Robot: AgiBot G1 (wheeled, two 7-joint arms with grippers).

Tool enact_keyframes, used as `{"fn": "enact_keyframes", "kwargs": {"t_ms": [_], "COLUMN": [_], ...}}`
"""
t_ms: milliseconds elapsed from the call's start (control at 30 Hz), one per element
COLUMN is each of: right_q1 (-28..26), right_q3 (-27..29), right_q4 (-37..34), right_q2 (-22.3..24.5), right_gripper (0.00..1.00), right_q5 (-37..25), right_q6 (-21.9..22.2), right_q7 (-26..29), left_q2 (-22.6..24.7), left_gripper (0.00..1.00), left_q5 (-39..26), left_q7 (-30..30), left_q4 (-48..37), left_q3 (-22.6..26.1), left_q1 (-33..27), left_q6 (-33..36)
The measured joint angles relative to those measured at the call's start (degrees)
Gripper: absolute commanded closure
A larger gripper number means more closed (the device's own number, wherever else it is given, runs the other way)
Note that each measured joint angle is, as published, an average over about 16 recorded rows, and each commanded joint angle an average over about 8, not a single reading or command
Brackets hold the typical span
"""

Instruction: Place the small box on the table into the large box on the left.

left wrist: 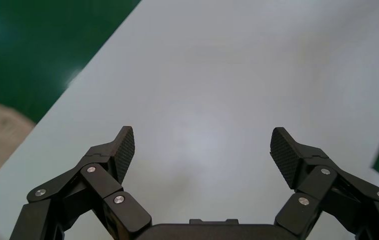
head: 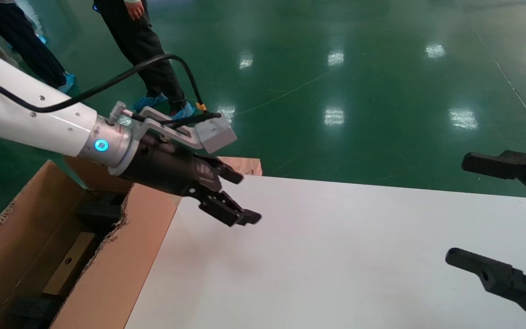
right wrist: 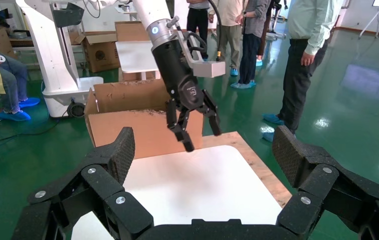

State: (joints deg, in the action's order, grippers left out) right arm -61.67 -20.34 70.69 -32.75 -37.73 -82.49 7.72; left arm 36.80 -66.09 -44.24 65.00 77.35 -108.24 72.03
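Note:
The small box (head: 68,263), slim and tan with a small round hole, lies inside the large box (head: 121,260) at the left, among black foam (head: 98,212). The large box also shows in the right wrist view (right wrist: 142,130). My left gripper (head: 247,197) is open and empty above the far left corner of the white table (head: 336,256). Its wrist view shows only bare tabletop (left wrist: 227,75) between the spread fingers (left wrist: 202,135). My right gripper (head: 458,209) is open and empty at the table's right side.
A bare wooden board (head: 244,164) sticks out past the table's far left corner. Green floor lies beyond. People (head: 149,55) stand behind the large box. The carton's torn flap edge (head: 123,214) runs along the table's left side.

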Motion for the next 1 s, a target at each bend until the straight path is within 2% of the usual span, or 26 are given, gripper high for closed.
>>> {"fn": "enact_keyframes", "kwargs": {"t_ms": [1000], "right_q1": [0.00], "right_q3": [0.00], "right_q4": [0.00], "right_q2": [0.00], "right_gripper": [0.00], "right_q5": [0.00], "right_q6": [0.00], "right_q7": [0.00], "left_q2": [-1.35], "left_gripper": [0.00], "left_q5": [18.44], "left_q7": [25.48], "left_q4": [6.53], "left_q3": [-46.66], "left_q1": [35.51], "left_q6": [10.40]}}
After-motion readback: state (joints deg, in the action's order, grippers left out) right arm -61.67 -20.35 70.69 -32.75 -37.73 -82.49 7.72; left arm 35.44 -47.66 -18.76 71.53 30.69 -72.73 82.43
